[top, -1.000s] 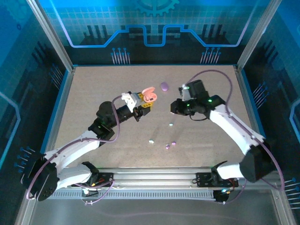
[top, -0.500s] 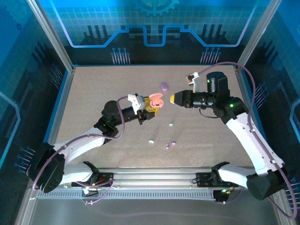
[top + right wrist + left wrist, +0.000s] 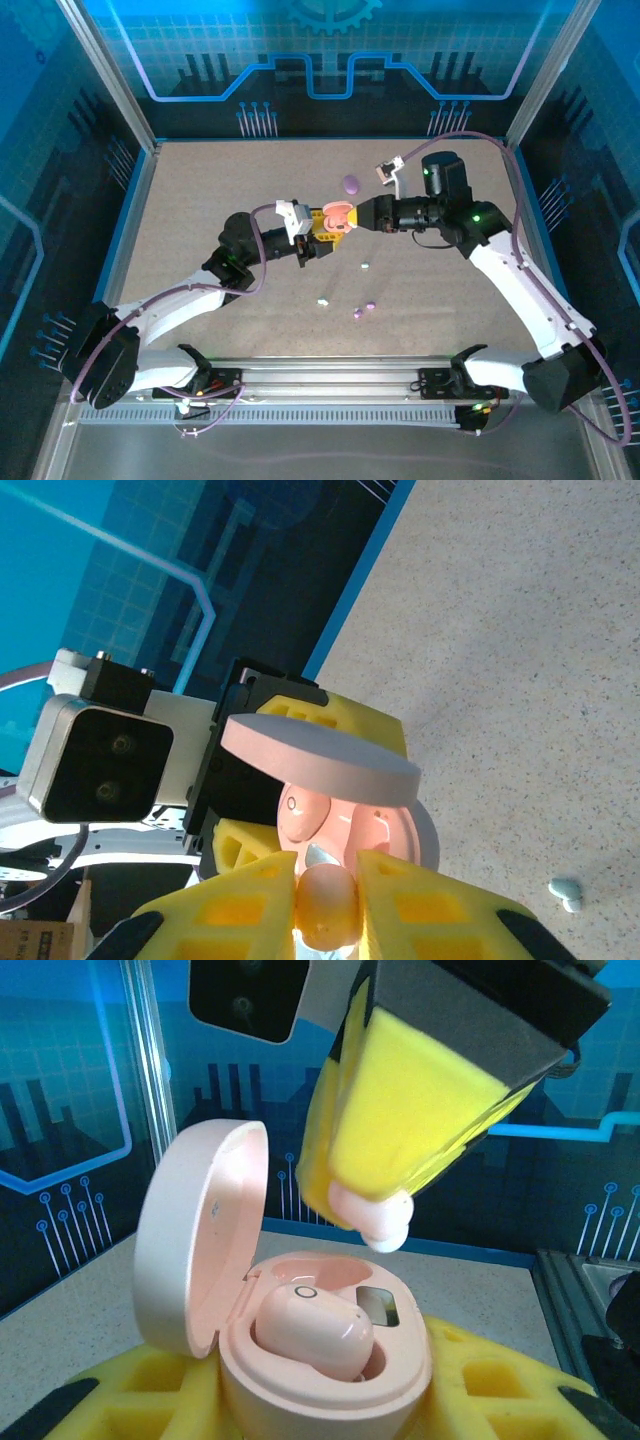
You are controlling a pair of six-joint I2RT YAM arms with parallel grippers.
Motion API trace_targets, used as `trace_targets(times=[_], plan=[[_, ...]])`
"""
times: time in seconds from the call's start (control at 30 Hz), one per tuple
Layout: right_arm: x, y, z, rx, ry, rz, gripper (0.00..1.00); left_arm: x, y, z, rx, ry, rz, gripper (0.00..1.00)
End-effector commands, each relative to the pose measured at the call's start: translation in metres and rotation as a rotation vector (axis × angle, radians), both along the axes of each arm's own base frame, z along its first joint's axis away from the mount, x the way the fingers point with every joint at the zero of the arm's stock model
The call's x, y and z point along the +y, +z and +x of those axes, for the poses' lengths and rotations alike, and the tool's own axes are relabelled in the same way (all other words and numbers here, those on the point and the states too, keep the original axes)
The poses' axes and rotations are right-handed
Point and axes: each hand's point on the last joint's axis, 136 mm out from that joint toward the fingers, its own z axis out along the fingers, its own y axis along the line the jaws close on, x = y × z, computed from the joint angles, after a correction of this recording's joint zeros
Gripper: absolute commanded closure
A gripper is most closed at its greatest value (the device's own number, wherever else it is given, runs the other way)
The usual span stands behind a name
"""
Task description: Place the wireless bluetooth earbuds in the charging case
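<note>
My left gripper (image 3: 322, 228) is shut on the pink charging case (image 3: 338, 215), holding it above the table with its lid (image 3: 200, 1230) open. One pink earbud (image 3: 315, 1328) sits in the case (image 3: 320, 1385), and the socket beside it is empty. My right gripper (image 3: 362, 213) is shut on a second pink earbud (image 3: 325, 912), pinched between its yellow fingers (image 3: 420, 1100). That earbud (image 3: 378, 1228) hangs just above the case's open top, apart from it. In the right wrist view the case (image 3: 350, 830) lies straight ahead of the fingertips.
A closed purple case (image 3: 351, 184) lies on the table behind the grippers. Loose earbuds lie nearer the front: mint ones (image 3: 366, 266) (image 3: 323, 301) and purple ones (image 3: 357, 313) (image 3: 371, 304). Metal frame posts and blue walls ring the table.
My right arm has swung left and levelled out, bringing its earbud up to the case. My left gripper has shifted the open case slightly to the right.
</note>
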Motion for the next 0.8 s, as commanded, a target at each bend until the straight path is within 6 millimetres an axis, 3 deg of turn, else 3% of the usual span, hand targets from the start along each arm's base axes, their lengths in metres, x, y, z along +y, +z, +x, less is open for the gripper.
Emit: trace_targets(times=[0.0, 0.3, 0.77], plan=[[0.010, 0.020, -0.003, -0.046, 0.039, 0.043, 0.78, -0.006, 0.017, -0.006, -0.037, -0.045, -0.024, 0.72], [0.017, 0.020, 0.001, -0.043, 0.038, 0.041, 0.78, -0.006, 0.017, -0.007, -0.038, -0.050, -0.021, 0.71], [0.008, -0.009, 0.009, -0.028, -0.033, -0.105, 0.76, -0.005, 0.022, -0.010, -0.048, -0.056, -0.035, 0.72]])
